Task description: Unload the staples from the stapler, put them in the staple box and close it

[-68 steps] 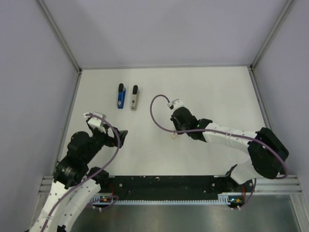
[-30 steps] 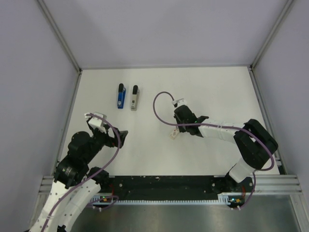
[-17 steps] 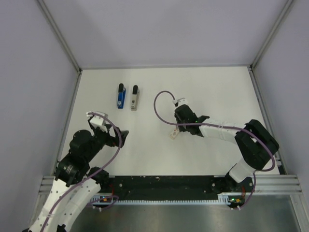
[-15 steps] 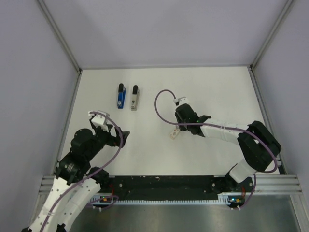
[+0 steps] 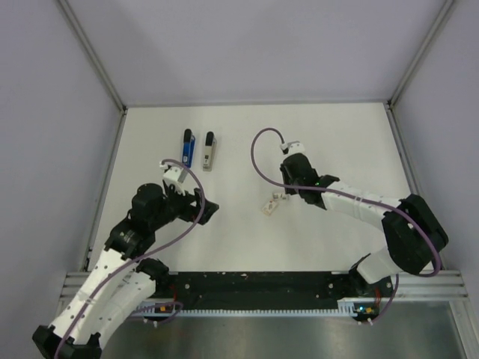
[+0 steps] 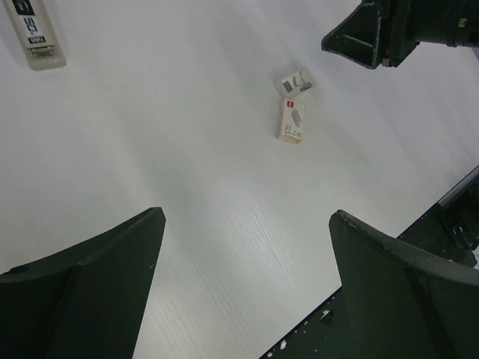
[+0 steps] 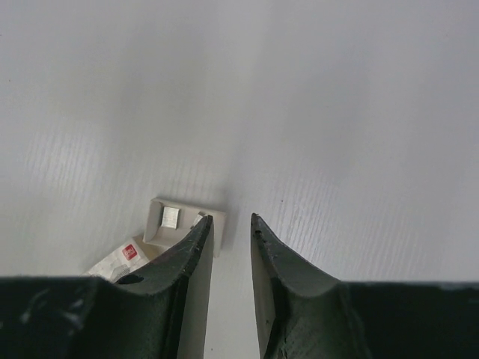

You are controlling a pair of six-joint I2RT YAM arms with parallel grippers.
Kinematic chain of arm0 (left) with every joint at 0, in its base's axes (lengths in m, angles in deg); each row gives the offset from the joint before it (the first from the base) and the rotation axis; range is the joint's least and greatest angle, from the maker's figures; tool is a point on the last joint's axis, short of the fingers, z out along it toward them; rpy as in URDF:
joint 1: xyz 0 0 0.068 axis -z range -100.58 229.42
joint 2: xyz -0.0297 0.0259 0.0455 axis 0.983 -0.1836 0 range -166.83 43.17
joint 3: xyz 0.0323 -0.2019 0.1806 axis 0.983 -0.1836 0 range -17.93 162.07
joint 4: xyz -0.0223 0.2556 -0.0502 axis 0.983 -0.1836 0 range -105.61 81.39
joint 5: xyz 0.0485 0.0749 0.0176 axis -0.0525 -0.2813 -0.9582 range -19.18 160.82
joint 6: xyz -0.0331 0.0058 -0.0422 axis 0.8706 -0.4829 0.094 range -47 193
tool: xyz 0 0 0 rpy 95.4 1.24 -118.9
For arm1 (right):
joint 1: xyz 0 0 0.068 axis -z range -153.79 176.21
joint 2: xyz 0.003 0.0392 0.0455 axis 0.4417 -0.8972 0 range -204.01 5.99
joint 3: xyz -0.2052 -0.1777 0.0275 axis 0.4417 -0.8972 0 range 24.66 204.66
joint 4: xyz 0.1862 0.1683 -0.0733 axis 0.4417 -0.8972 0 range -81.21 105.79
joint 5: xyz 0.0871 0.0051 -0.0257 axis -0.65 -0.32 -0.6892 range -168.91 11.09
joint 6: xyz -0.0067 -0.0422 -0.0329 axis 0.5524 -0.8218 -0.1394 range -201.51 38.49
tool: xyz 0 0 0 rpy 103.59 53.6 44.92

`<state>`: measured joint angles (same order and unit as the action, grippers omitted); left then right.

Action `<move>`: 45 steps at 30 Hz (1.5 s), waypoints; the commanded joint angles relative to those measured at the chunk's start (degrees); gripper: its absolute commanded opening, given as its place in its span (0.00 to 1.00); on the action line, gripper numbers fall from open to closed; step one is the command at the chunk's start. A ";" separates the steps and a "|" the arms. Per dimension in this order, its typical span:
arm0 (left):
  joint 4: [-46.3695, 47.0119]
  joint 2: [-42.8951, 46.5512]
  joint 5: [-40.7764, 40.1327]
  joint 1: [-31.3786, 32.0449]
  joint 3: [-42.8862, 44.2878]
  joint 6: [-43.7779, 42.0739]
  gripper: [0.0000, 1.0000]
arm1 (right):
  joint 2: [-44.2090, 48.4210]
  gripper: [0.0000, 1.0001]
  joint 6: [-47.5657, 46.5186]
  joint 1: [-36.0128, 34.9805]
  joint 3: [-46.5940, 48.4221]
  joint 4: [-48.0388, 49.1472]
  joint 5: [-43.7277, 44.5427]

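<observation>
stapler: blue stapler (image 5: 188, 148) lies flat on table (image 5: 337, 142), far from the arm bases. Neither gripper is touching it.
grey bar: silver-grey bar w/ black end (image 5: 209, 152), just right of stapler in top view, parallel to it, small gap between. Can't tell if it's the stapler's rail taken out or a separate thing.
box: whitish box w/ red mark (image 6: 293, 120), well right of stapler and nearer the bases.
tray: small open tray (image 6: 293, 81) just beside box, on the side toward stapler's row. Sth small and silvery inside, prob. staples, too small to be sure.
L gripper: L gripper (image 6: 246, 217) has jaws wide apart and empty. It hangs over bare table, nearer the bases than stapler.
R gripper: R gripper (image 7: 230, 224) has jaws nearly together w/ a thin gap and nothing between. Tip is just beside tray, well right of stapler.
done (judged): staples look to be out and in tray, if that's what the silvery bit is.
left (judged): stapler's inside not visible, so can't confirm it's empty.
</observation>
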<state>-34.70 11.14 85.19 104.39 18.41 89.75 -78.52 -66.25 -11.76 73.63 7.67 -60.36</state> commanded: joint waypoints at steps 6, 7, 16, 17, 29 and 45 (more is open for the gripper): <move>14.13 -11.72 0.05 5.95 -2.76 5.39 0.96 | -2.32 0.23 1.78 1.24 -0.63 3.46 -1.67; 15.26 -13.13 -0.57 6.92 -2.85 5.57 0.96 | -2.59 0.23 2.04 1.24 -0.72 3.46 -2.11; 24.23 -26.84 1.10 11.85 -3.55 9.35 0.91 | -4.61 0.19 3.01 1.33 -1.68 4.95 -3.08; 25.11 -27.64 0.84 12.29 -3.64 9.44 0.91 | -4.79 0.19 3.01 1.33 -1.77 5.13 -3.08; 32.85 -37.22 -0.13 15.19 -3.03 11.46 0.86 | -6.28 0.17 3.63 1.33 -2.39 5.75 -3.08; 36.54 -43.38 -0.13 17.13 -2.15 13.22 0.75 | -6.63 0.16 4.24 1.41 -3.71 5.92 -3.96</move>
<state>-2.24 -31.39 84.90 120.94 14.65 101.97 -84.95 -62.84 -11.00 70.02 11.73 -63.90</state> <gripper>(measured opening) 0.761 0.161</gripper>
